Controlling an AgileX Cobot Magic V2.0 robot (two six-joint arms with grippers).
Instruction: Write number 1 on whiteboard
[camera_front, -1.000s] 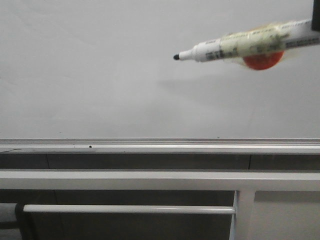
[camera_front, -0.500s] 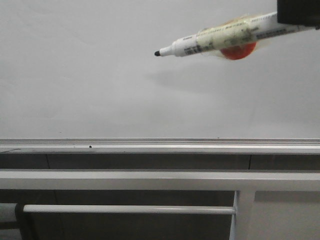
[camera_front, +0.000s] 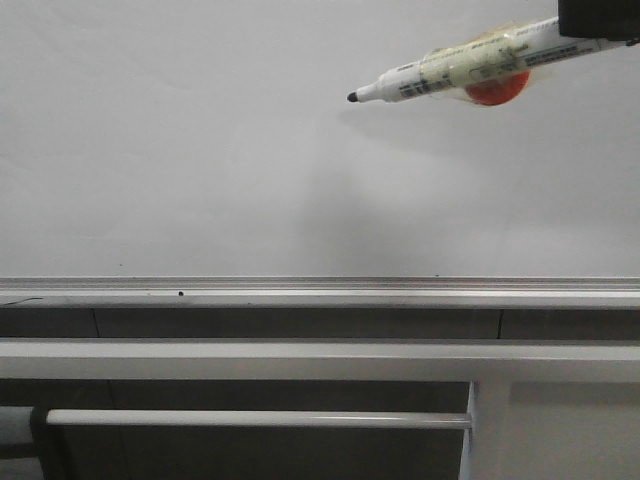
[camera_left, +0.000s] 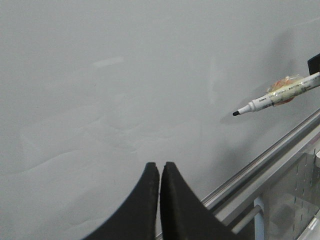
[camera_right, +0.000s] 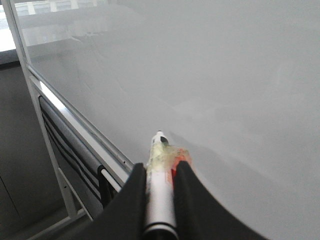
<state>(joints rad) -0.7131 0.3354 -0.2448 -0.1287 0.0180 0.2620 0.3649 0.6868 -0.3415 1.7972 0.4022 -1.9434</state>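
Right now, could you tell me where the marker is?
In the front view the marker is at the upper right, held in the right gripper, its black tip pointing left over the blank whiteboard, well above the bottom rail.

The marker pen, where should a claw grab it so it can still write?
Grip the marker on its taped barrel, from the back end, as the right claw does. The long round body fits between the fingers, leaving the black tip free to point at the whiteboard.

Bare whiteboard (camera_front: 200, 150) surface lies ahead of the marker (camera_front: 450, 68) tip, clear of marks. Below the right fingers (camera_right: 134, 200), the silver rail (camera_front: 300, 290) and grey frame bars (camera_front: 250, 360) obstruct passage.
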